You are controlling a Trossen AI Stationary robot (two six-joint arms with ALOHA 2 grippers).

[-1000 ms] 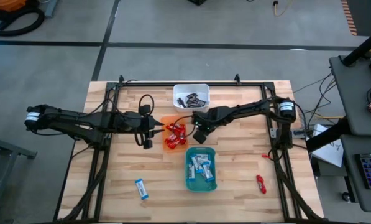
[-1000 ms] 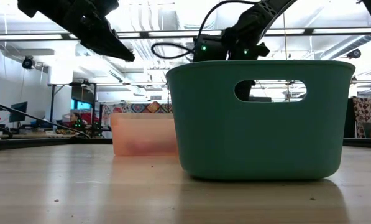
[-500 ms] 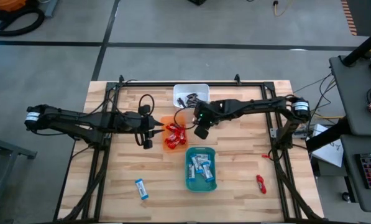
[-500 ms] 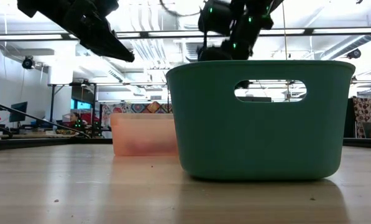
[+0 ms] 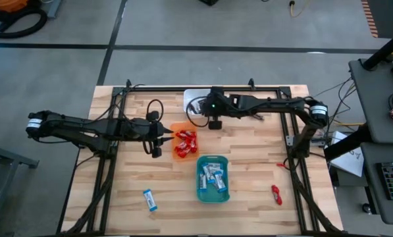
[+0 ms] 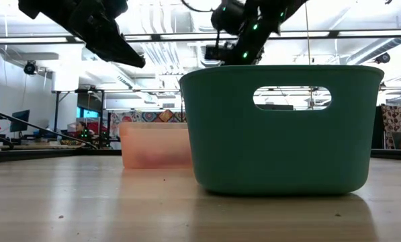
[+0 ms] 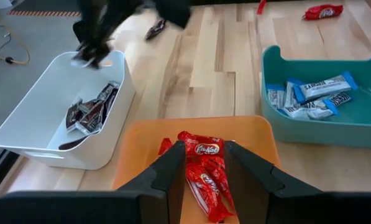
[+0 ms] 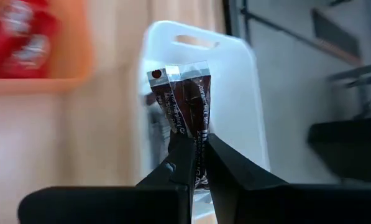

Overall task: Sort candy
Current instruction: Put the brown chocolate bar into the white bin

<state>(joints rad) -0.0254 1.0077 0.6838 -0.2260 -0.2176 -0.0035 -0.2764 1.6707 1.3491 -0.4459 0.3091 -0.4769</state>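
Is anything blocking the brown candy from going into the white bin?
Nothing visible. The right gripper holds the brown candy right over the white bin, whose top is open.

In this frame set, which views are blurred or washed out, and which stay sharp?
Right wrist view: the white tray and orange tray behind are smeared, while the dark brown candy in the right gripper stays crisp. Low view: bright ceiling lights leave both arms as dark shapes above the teal tray. High view is sharp, and so is the left wrist view except for the blurred right gripper.
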